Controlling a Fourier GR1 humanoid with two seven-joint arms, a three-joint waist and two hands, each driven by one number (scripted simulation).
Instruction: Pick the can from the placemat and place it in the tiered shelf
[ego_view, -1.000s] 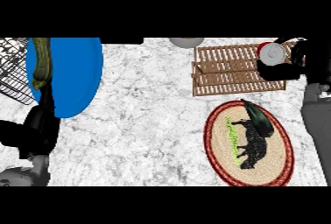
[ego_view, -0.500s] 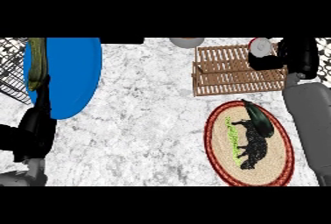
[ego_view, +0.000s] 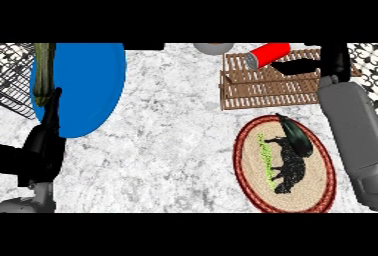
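The red can (ego_view: 270, 53) lies tilted on its side over the far end of the slatted wooden tiered shelf (ego_view: 266, 87), its grey end facing left. My right hand (ego_view: 334, 62) is just to the can's right, with one straight finger (ego_view: 295, 67) stretched under the can and not curled round it. The oval placemat (ego_view: 249, 165), red-rimmed with a black animal print, lies nearer me with no can on it. My left hand (ego_view: 40, 147) rests open at the lower left, fingers up.
A dark green oblong thing (ego_view: 296, 136) lies on the placemat's far end. A big blue plate (ego_view: 81, 87) with an olive item (ego_view: 43, 70) sits at the left, beside a wire rack (ego_view: 13, 80). A grey round object (ego_view: 211, 47) stands at the back.
The can has gone from standing end-on in my right hand to lying on its side further left over the shelf. The right hand stayed near the shelf's far right corner; the left arm barely moved.
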